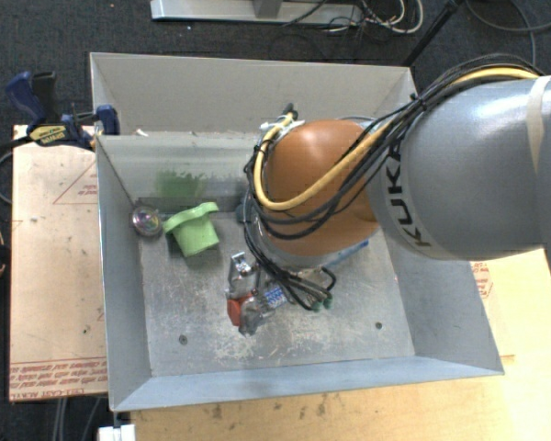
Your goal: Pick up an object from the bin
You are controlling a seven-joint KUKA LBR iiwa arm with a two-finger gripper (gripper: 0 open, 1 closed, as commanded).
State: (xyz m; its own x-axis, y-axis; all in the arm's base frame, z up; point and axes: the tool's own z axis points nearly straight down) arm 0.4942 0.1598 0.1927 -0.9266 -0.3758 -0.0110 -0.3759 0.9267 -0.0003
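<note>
Low over the middle of the bin (349, 331), the claw (248, 318), open or closed I cannot tell, has a small red thing (233, 309) touching its 9 o'clock side, a green cup (195, 231) near at 11 o'clock.

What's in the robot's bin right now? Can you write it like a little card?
container: grey metal bin, scuffed floor
arm's end: gripper, low over the middle of the floor
right by it: small red piece, held or not unclear
back left: green cup, lying tilted
just left of that: small silvery ball
</note>
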